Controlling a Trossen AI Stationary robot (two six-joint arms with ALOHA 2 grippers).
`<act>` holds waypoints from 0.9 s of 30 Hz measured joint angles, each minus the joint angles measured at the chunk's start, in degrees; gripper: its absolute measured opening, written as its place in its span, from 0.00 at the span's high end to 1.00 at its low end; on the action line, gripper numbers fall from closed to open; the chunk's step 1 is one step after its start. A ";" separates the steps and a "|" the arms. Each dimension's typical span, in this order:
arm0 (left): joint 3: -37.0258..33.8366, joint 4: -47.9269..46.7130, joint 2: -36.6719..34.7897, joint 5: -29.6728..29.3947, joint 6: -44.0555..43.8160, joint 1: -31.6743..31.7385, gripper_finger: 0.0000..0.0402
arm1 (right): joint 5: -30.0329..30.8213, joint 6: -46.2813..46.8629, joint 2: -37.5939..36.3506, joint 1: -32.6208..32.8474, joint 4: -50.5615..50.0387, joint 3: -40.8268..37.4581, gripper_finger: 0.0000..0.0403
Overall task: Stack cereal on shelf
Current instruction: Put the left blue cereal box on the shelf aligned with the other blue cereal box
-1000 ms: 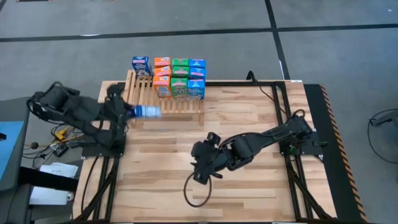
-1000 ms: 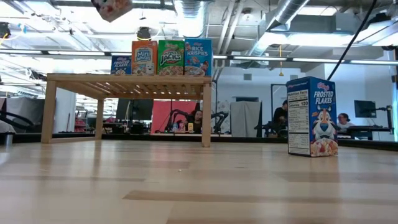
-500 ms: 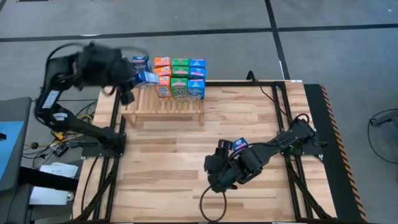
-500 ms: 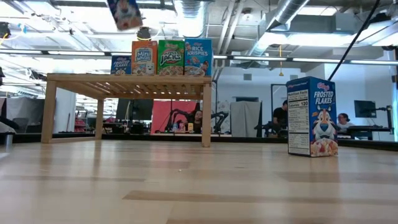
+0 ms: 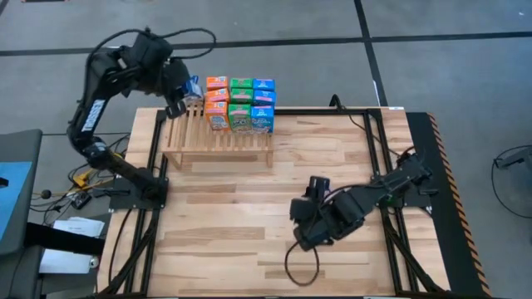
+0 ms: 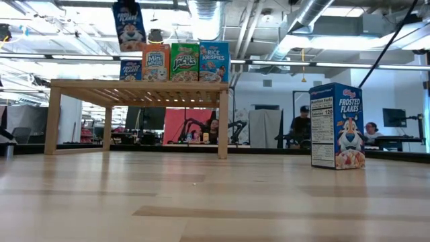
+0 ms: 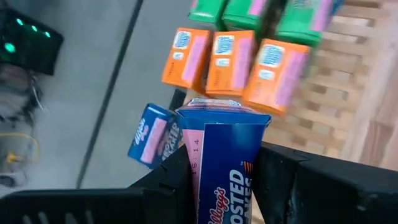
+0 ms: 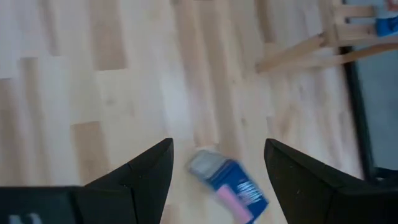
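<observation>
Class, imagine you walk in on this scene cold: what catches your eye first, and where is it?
The left gripper holds a blue Frosted Flakes box in the air above the far left end of the shelf, beside the stacked boxes. The open right gripper hovers over another blue box standing on the table.

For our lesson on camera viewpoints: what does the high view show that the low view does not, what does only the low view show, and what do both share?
Only the high view shows the arms: the left claw holding a blue cereal box over the shelf's far left end, and the right claw open above the tabletop. Only the low view shows the printed fronts clearly, such as the Frosted Flakes box standing on the table, and people in the room behind. Both show the slatted shelf and the cereal boxes on it.
</observation>
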 joint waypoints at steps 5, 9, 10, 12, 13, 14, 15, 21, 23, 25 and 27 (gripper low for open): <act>-1.27 0.25 0.62 6.51 3.43 3.36 0.72 | 0.31 -0.58 -4.73 -2.76 7.97 -8.32 0.31; -2.75 0.03 0.64 4.96 8.21 3.78 0.72 | 0.41 -2.08 -9.08 -4.43 15.17 -16.25 0.31; -2.80 0.18 0.33 4.05 8.46 3.89 0.72 | 0.33 -2.72 -10.03 -4.82 17.47 -18.12 0.31; -3.09 0.06 0.10 3.10 8.56 4.63 0.72 | 0.03 -3.80 -11.87 -5.36 21.46 -21.25 0.31; -3.28 0.07 0.25 3.22 8.47 5.37 0.72 | -0.01 -4.09 -12.65 -5.72 22.62 -22.46 0.31; -3.46 0.15 0.46 3.79 8.30 6.22 0.72 | -0.03 -4.53 -13.23 -5.97 23.86 -23.51 0.31; -3.81 0.28 0.57 4.62 8.41 7.04 0.72 | -0.05 -5.00 -13.63 -6.14 24.94 -24.37 0.31; -8.77 0.24 0.46 11.12 10.79 11.14 0.72 | -0.21 -8.53 -14.31 -7.27 26.54 -25.86 0.31; -10.81 0.57 0.45 11.54 12.21 11.34 0.72 | -0.21 -9.66 -14.31 -7.63 26.57 -25.86 0.31; -12.84 0.78 0.38 11.43 13.57 11.34 0.72 | -0.23 -10.74 -14.31 -8.06 26.57 -25.86 0.31; -15.03 0.72 0.40 11.31 14.50 11.33 0.72 | -0.23 -11.56 -14.31 -8.34 26.57 -25.86 0.31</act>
